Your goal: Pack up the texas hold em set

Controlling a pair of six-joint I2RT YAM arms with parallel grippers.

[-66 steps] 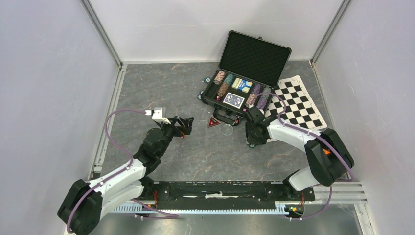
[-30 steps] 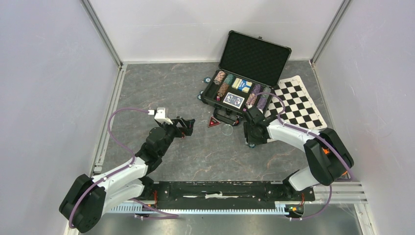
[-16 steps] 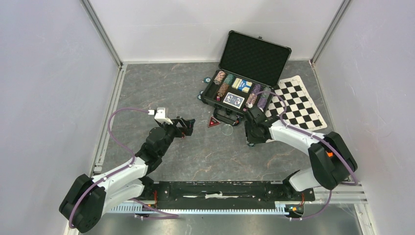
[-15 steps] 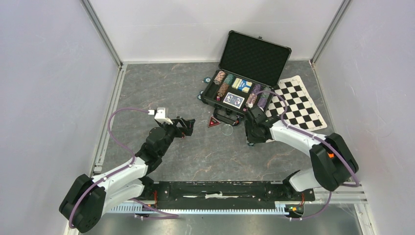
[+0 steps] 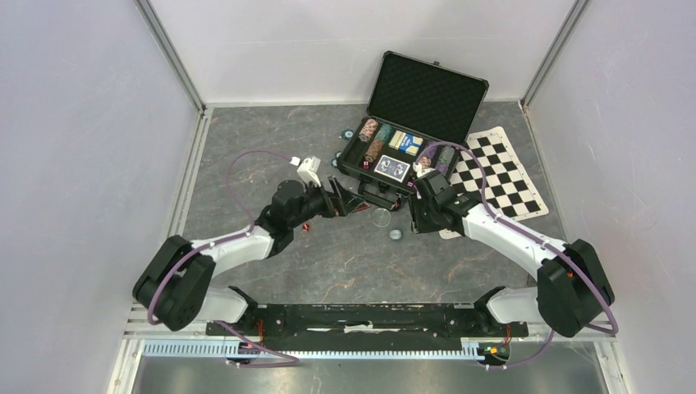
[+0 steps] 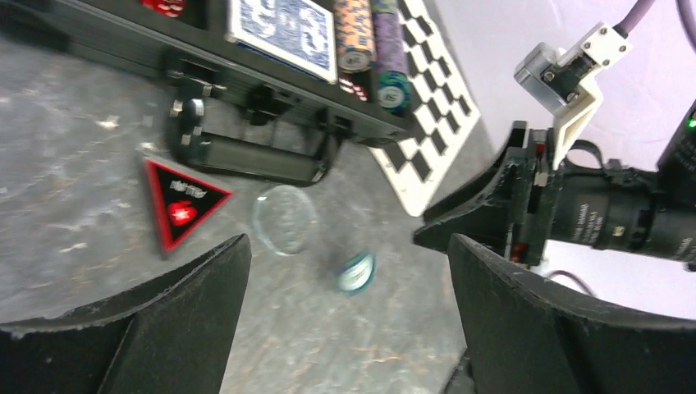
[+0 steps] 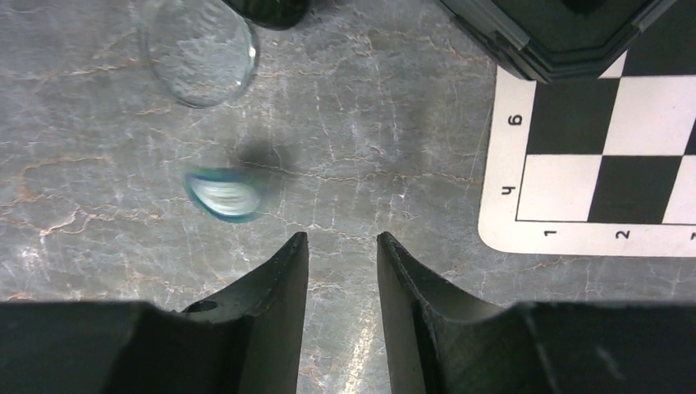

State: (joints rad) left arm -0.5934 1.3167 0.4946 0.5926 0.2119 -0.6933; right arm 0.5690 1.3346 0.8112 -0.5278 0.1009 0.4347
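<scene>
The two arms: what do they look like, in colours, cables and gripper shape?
The left arm and the right arm have white shells between black joints. A purple cable loops along each, ending at a small white block on the wrist. The left gripper and the right gripper each have two matte black fingers, curved inside.

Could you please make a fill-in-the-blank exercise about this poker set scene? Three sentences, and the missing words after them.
1. The foam-lined lid of the set stands ____.
2. The red marker lying on the table has the shape of a ____.
3. The card deck lying flat, seen from the left wrist, has a ____ back.

Missing words: open; triangle; blue.
</scene>
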